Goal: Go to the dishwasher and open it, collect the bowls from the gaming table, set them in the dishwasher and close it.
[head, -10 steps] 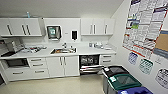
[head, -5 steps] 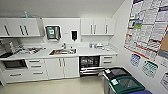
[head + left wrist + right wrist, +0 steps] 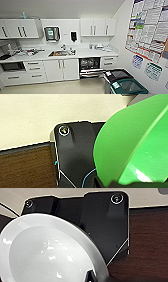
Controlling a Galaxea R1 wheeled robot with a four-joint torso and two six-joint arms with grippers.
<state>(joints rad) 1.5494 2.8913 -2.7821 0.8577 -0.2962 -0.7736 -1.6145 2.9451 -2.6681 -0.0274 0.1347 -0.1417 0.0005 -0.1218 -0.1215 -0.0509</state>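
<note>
Head view: one dishwasher sits under the counter at about 5 o'clock from the sink. Its door is dropped open and the racks are inside; the inside is dark and what the racks carry cannot be made out. Three white wall-cabinet doors hang above it at 12 o'clock. Two lidded bins, one black and one green, stand at 4 o'clock from the dishwasher against the poster wall, the green one cut off by the picture's edge.

Left wrist view: one green bowl looms large and tilted, its rim cut off. The dark shape at its lower edge is too blurred to read, so I cannot tell whether the left claw is gripping it. A pale floor and a strip of brown wood lie behind it.

Right wrist view: one white bowl, tilted with its hollow toward the camera, partly cut off. A dark tip touches its rim, but I cannot tell whether the right claw is closed on it.
</note>
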